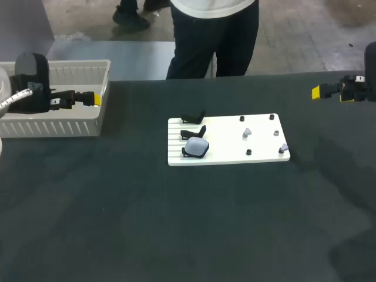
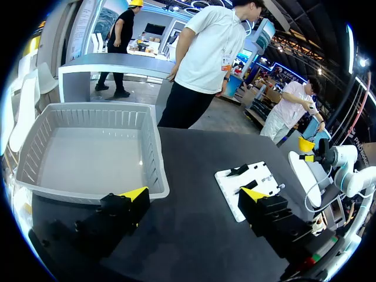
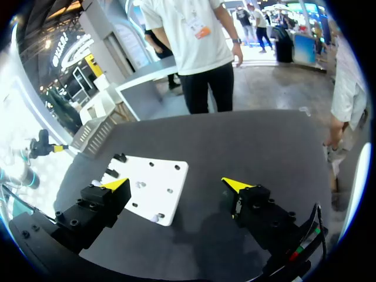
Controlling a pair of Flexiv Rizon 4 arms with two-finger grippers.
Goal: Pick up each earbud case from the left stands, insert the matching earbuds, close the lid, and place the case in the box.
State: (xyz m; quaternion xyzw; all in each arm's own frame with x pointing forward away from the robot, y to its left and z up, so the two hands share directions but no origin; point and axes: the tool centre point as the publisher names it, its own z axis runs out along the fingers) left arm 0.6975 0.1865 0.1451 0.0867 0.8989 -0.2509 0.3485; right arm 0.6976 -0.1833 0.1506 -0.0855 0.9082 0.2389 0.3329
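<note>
White slatted box at the left, with the left gripper spread wide at its right rim. Mid-table, a white board carries one pale earbud case on its nearest stand and earbuds further right. The right gripper is spread, well apart.

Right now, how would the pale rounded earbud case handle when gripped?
The pale rounded earbud case looks smooth and curved, so it may slip. Small, probably light. Perched on its black stand, a sideways push could tip it off.
</note>
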